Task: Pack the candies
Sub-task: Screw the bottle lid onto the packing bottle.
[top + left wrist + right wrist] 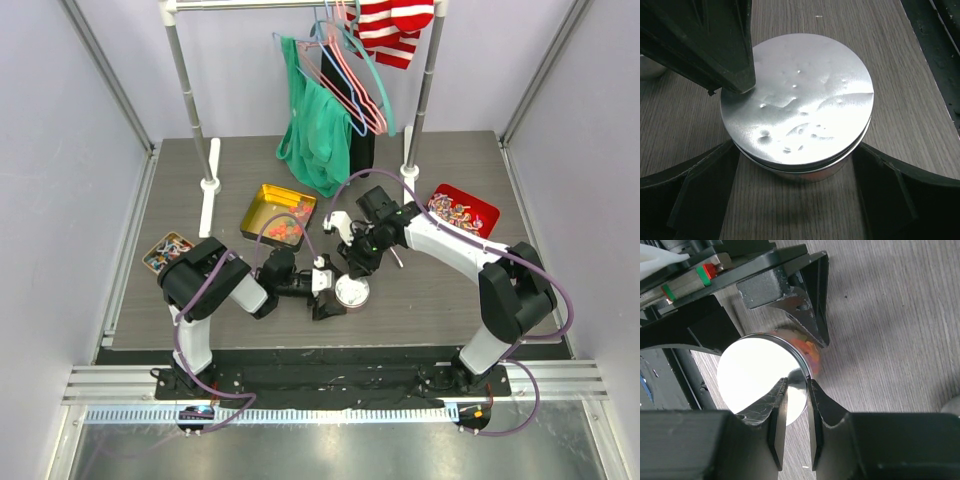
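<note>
A round silver tin (351,291) stands on the table with its flat lid (805,95) on top. My left gripper (797,165) has a finger at each side of the tin body (805,174) and is wide open. My right gripper (797,382) reaches down from above with its jaws nearly closed, straddling the lid's rim (807,371). One of its fingers (725,55) rests on the lid's left edge. Orange candy colour (807,347) shows at the tin's side. More small bright candies (285,226) lie in the gold tin (262,200).
A red tray (480,215) with wrapped candies sits at the right. A smaller tin (167,250) of wrapped candies sits at the left. A clothes rack (190,90) with a green garment (315,130) and hangers stands at the back.
</note>
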Available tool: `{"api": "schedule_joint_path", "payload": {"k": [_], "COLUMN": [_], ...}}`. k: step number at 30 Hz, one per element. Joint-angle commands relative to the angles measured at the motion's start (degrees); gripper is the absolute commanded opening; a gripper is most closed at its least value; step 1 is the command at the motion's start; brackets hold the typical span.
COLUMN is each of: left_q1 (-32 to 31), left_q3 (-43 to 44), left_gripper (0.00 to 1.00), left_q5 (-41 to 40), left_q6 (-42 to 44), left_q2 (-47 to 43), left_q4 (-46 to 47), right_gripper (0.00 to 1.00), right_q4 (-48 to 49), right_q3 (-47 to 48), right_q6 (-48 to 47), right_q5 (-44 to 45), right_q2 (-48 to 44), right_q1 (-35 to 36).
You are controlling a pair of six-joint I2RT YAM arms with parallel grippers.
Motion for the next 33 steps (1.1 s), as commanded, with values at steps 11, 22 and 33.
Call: {"api": "schedule_joint_path", "payload": {"k": [11, 22, 33], "left_q1": [0.0, -0.1, -0.1], "left_q3": [0.8, 3.4, 5.3], "left_gripper": [1.00, 1.00, 0.76], "left_q5": [8.7, 6.9, 0.9], "left_q6": [-1.7, -1.1, 1.3], "left_q2": [1.0, 1.4, 0.9], "left_q4": [3.9, -2.2, -7.6], "right_gripper": [0.26, 0.26, 0.20], "right_q4": [-0.9, -1.0, -2.1], "right_q3": [2.0, 2.4, 2.6], "right_q6": [-0.9, -0.9, -1.3], "right_q5": [-1.3, -1.5, -1.8], "right_q2": [-0.4, -0.3, -0.6], "right_q1": [0.2, 0.4, 0.4]}}
